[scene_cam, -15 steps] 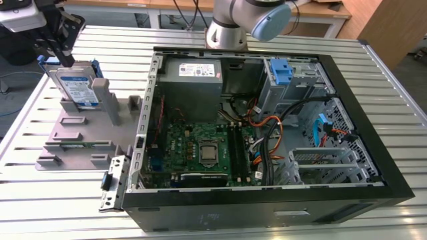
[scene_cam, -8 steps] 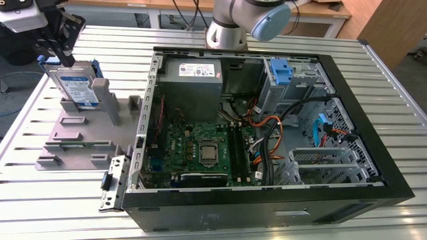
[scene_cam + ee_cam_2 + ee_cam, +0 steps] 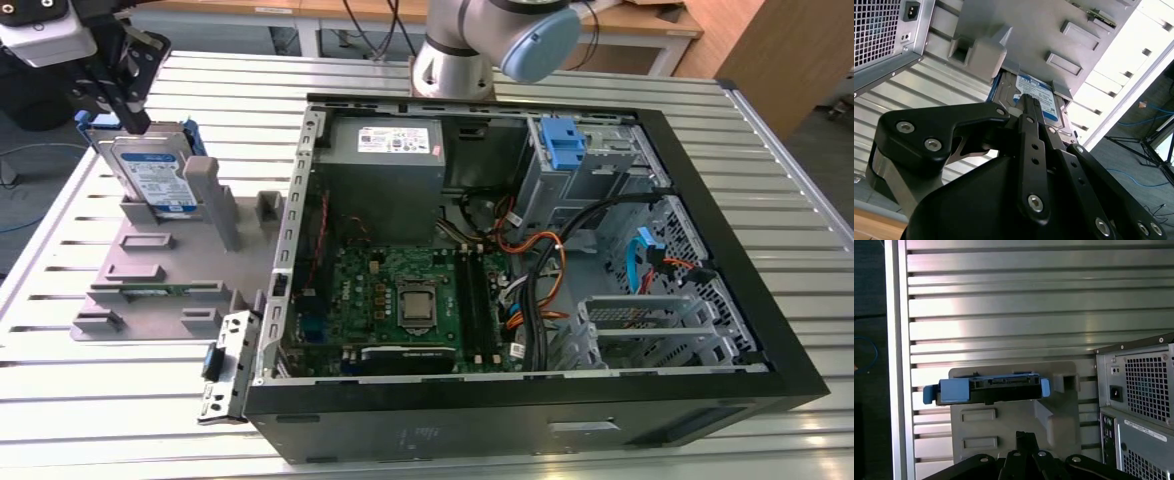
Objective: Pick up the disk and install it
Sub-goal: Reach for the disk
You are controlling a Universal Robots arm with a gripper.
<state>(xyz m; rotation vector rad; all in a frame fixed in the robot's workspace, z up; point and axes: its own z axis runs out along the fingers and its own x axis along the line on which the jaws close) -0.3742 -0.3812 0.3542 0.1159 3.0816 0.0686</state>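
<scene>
The disk (image 3: 154, 175) stands on edge in a slot of a grey holder (image 3: 160, 270) on the slatted table, at the exterior view's left. It is silver-grey with a white-and-blue label and a blue bracket around it. My gripper (image 3: 131, 118) hangs just over its top edge with the fingers shut together and nothing between them. In the first wrist view the disk (image 3: 986, 390) shows edge-on below, apart from the gripper (image 3: 1026, 435). In the second wrist view the gripper (image 3: 1027, 100) points at the disk's label (image 3: 1046, 97).
An open black computer case (image 3: 534, 250) lies to the exterior view's right of the holder, with motherboard, cables, a grey power supply (image 3: 387, 140) and a blue drive bracket (image 3: 563, 145) inside. The arm's base (image 3: 454, 60) stands behind the case. The table edge (image 3: 894, 360) is close to the holder.
</scene>
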